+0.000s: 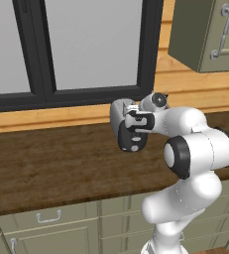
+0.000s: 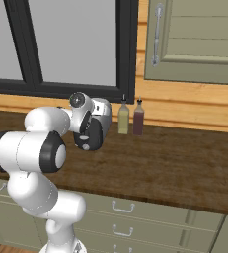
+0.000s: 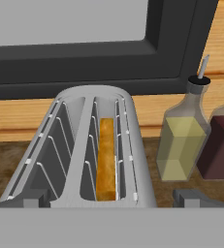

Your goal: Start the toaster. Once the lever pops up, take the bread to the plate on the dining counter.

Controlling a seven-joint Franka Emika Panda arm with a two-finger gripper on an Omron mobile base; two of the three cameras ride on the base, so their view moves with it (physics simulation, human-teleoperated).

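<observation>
Toaster (image 3: 91, 145) at the back of the wooden worktop (image 1: 51, 163), below the dark window frame (image 3: 84, 58). Bread (image 3: 105, 162) seated on edge in the right-hand slot, the left slot vacant. Lever hidden on the near end panel, so up or down: cannot tell. Two bottles just beside the toaster on its right, one yellow (image 3: 181, 145), one dark red (image 3: 220, 150). Tool (image 3: 108, 197) poised close over the near end of the toaster, jaws wide apart, gripping nothing. Judged early: lever probably not yet pressed; toasting, lifting the slice out and carrying it to the plate all left.
</observation>
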